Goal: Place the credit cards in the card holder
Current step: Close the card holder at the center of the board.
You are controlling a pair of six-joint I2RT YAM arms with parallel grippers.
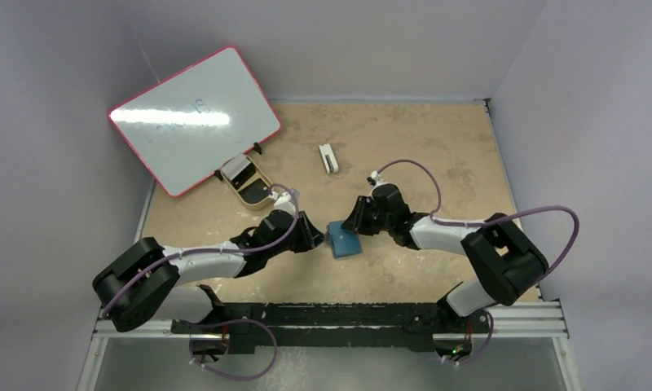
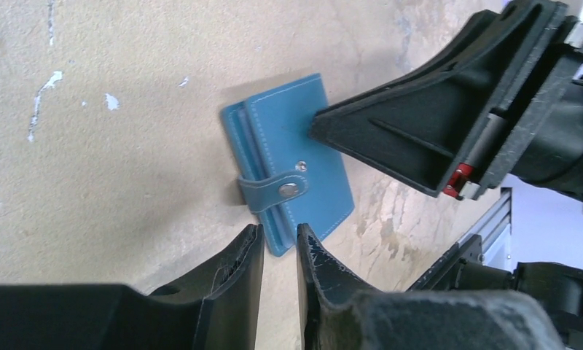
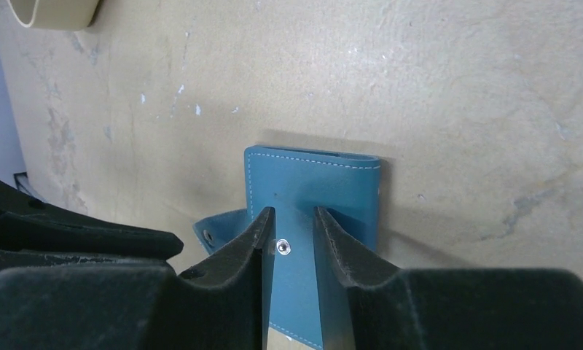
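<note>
Tan surface (image 1: 437, 147); whiteboard (image 1: 194, 118) propped at far-left corner. Narrowly parted and grasping nothing, right tool (image 3: 294, 219), tips down on teal card holder (image 1: 342, 242); left tool (image 2: 280, 237) likewise released, beside the holder's corner. Card holder flat, mid-surface toward near edge, strap (image 2: 263, 193) unsnapped.

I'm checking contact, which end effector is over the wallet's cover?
The right end effector: its tips straddle the snap stud on the blue wallet. The left end effector is only at the wallet's edge.
</note>
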